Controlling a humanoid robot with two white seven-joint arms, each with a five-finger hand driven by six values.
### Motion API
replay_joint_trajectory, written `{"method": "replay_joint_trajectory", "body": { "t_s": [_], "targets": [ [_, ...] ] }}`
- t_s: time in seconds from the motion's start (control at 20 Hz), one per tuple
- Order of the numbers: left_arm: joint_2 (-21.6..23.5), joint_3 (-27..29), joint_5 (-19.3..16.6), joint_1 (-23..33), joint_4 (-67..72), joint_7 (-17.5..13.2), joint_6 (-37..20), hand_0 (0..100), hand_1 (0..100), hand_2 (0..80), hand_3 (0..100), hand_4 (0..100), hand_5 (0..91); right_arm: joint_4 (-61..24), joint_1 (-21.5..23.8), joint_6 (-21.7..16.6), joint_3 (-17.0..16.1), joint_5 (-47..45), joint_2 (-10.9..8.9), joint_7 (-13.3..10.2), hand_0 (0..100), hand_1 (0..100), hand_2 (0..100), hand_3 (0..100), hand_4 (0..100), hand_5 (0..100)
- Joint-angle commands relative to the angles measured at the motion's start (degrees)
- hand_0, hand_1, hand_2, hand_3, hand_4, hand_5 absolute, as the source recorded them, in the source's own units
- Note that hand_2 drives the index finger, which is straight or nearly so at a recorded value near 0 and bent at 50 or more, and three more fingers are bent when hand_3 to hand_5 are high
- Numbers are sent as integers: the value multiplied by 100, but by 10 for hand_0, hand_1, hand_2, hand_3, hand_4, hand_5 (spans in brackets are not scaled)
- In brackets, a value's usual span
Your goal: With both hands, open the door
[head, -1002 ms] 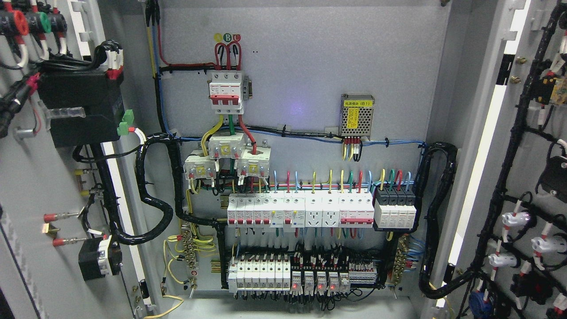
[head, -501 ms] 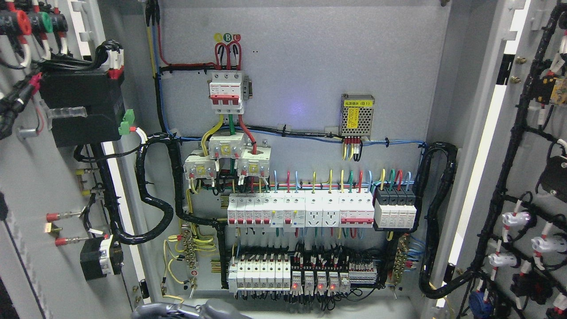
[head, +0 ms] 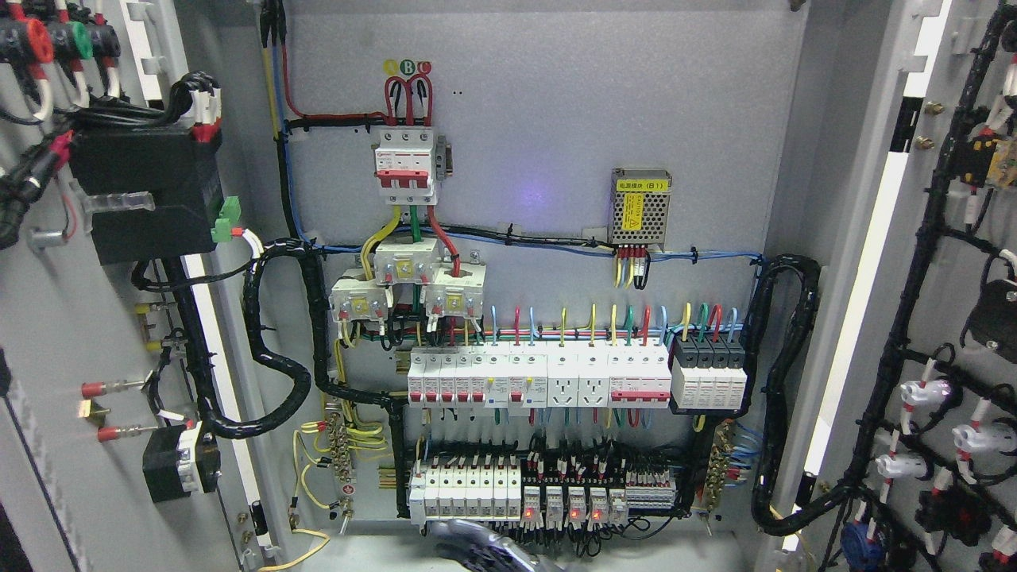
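Both doors swung wide: left door (head: 56, 318) w/ its black wiring at pic's left edge, right door (head: 945, 318) w/ cable loom at the right. Between them the cabinet back panel (head: 556, 119) is in full view: red-white main breaker (head: 406, 163) up top, breaker row (head: 540, 377) mid, lit relays (head: 568, 508) low. One hand (head: 485, 550) of mine pokes in at bottom edge, just below the relays, dark and blurred. Can't tell which arm it's on, nor whether the fingers are spread or clenched. It touches neither door.
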Motion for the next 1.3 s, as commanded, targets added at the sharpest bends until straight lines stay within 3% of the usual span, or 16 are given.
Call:
{"method": "replay_joint_trajectory", "body": {
  "t_s": [0.0,0.25,0.55,0.75,0.95,1.25],
  "targets": [
    [-390,366,0,-51,-1894,-20,-4010,0,0,0,0,0,0,-1118,1144,-818,-1185,-20,-859,-163,0,0,0,0,0,0],
    [-522,665,9,-60,-2123,-20,-4249,0,0,0,0,0,0,-1364,1882,-1925,-1555,-64,-1009,-190,0,0,0,0,0,0],
    [-672,718,18,-245,-2518,-20,-4513,0,0,0,0,0,0,-1496,2181,-2814,-2020,-230,-1088,-198,0,0,0,0,0,0],
    [-637,1191,26,-113,-2677,-20,-4881,0,0,0,0,0,0,-1514,2208,-2868,-2460,-1064,-1115,-207,0,0,0,0,0,0],
    [-567,2069,105,71,-2677,32,-5058,0,0,0,0,0,0,-1514,2296,-2868,-2645,-1680,-1299,-207,0,0,0,0,0,0],
    [-496,2949,501,195,-2677,41,-5058,0,0,0,0,0,0,-1479,2392,-2868,-3023,-2077,-1510,-207,0,0,0,0,0,0]
  ]
}}
